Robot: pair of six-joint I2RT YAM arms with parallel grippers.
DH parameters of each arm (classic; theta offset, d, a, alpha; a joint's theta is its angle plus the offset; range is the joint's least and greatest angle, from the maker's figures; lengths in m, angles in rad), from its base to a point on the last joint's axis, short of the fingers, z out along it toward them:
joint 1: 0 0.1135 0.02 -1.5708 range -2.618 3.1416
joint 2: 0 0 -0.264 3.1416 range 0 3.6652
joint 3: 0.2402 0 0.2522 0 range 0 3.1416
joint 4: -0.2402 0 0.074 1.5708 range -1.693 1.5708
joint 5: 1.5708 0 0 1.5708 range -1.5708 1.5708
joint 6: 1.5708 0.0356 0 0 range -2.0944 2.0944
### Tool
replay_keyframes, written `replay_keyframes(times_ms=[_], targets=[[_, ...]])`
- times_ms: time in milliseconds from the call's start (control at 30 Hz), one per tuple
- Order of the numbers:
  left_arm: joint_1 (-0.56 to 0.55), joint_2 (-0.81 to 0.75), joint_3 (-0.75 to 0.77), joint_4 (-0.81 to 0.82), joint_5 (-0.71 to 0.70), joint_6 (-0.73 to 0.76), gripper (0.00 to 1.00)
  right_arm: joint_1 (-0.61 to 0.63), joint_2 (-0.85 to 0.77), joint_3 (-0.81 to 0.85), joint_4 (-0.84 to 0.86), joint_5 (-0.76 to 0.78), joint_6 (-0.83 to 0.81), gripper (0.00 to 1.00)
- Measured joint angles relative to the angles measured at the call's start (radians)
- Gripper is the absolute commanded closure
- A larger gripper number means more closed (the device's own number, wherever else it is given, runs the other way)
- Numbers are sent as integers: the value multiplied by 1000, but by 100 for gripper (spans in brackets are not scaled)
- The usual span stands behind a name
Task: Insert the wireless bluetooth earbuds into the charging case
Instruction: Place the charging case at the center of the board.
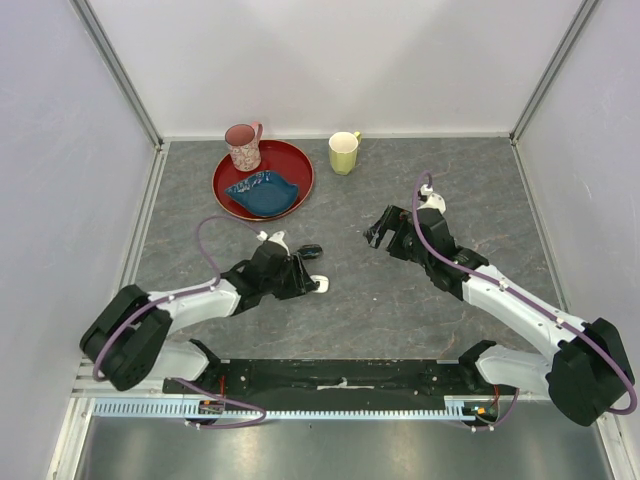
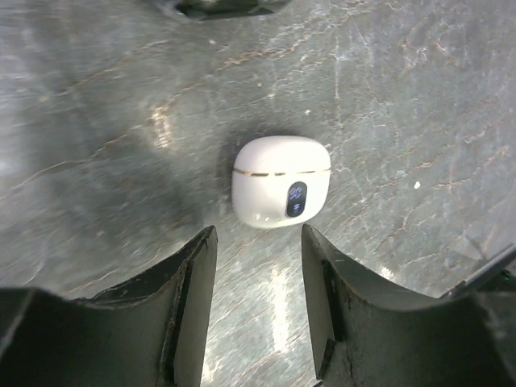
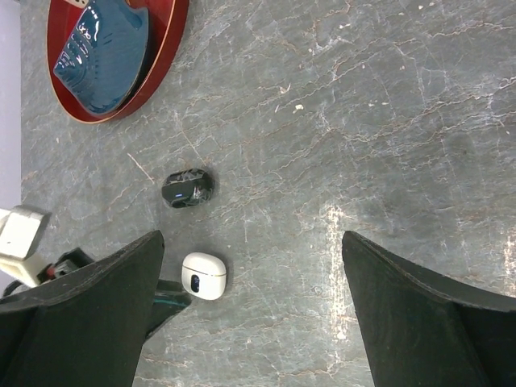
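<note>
Two hands hang low over the grey stone-patterned table (image 1: pixel 400 310), and neither holds anything. The charging case (image 2: pixel 281 192) lies on the bare table with its lid shut. A thin gold seam runs across it, and a dark oval spot with a blue glint faces up.

The left hand (image 2: pixel 258 235) sits just to the left of the case. Its two dark fingers (image 2: pixel 197 274) are parted, with table showing in the gap between them. The case lies just past the fingertips, in line with the gap but not inside it, and no finger touches it.

The right hand (image 3: pixel 251 238) is to the right of the case and a little farther from the arm bases, apart from it. Its fingers are spread wide and table and the case show between them.

A small glossy black rounded object (image 3: pixel 187 189) with a tiny blue light lies just beyond the case, near it but not touching. Farther beyond the case and to its left is a red round plate (image 1: pixel 222 190), which carries a dark blue leaf-shaped dish (image 1: pixel 262 190) and a pink patterned mug (image 1: pixel 243 146). A pale yellow-green mug (image 1: pixel 344 152) stands on the table well beyond the case, slightly to its right and beside the plate.
</note>
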Motion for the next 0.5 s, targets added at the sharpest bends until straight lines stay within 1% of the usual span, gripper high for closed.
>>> replay_keyframes(times_ms=[133, 200, 233, 267, 367, 433, 500], targets=[[0, -121, 0, -115, -86, 28, 45, -7, 0, -2, 0, 1, -1, 2], [0, -188, 0, -156, -131, 40, 27, -11, 0, -3, 0, 1, -5, 2], [0, -228, 0, -178, -156, 51, 24, -15, 0, -3, -1, 2, -10, 2], [0, -269, 0, -193, -182, 63, 18, -17, 0, -3, -1, 4, -13, 2], [0, -376, -1, -218, -259, 111, 15, -39, -8, -3, -10, 33, -54, 2], [0, -434, -1, -229, -307, 159, 14, -80, -16, -3, -21, 47, -82, 2], [1, -489, -2, -235, -360, 213, 13, -158, -26, 0, -33, 53, -120, 2]])
